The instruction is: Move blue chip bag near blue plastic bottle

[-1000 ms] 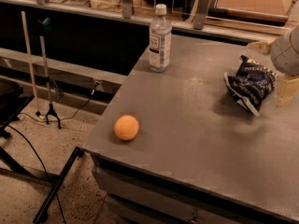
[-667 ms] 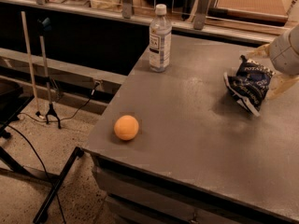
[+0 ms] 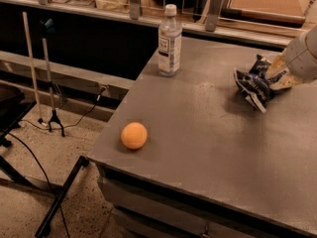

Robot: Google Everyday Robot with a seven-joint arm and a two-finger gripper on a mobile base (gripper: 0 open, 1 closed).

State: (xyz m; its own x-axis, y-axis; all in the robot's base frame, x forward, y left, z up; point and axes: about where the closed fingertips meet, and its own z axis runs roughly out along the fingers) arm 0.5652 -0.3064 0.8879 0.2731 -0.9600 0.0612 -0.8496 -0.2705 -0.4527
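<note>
The blue chip bag [image 3: 253,85], crumpled dark navy foil with white lettering, is at the right side of the grey table [image 3: 198,133]. My gripper [image 3: 277,77] comes in from the right edge of the view and is closing on the bag's right end, with the bag still on the tabletop. The blue plastic bottle [image 3: 169,41], clear with a white cap and white label, stands upright near the table's far left corner, well to the left of the bag.
An orange ball [image 3: 134,135] lies near the table's front left edge. A rail with shelves and posts [image 3: 213,6] runs behind the table. On the floor to the left are a thin stand [image 3: 49,83] and cables.
The gripper and the chip bag have shifted a little to the left, towards the bottle. The bottle and the ball have not moved.
</note>
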